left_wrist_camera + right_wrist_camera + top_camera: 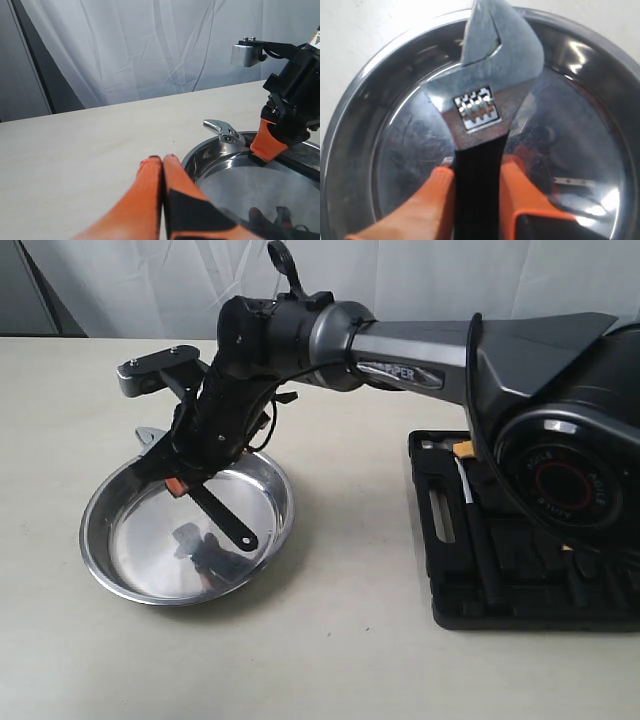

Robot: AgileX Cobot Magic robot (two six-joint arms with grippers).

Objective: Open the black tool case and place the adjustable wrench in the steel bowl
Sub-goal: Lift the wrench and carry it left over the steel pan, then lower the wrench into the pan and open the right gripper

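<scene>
My right gripper reaches across to the steel bowl and is shut on the adjustable wrench. In the right wrist view the orange fingers clamp the black handle just behind the silver head, right gripper. The wrench slants over the bowl: its head pokes out above the rim and the handle end dips toward the bowl floor. The black tool case lies open at the right. My left gripper is shut on nothing, well above the table beside the bowl's rim.
Inside the case lie an orange-handled tool and a long black rod. The right arm's base hides much of the case. A white curtain hangs behind the table.
</scene>
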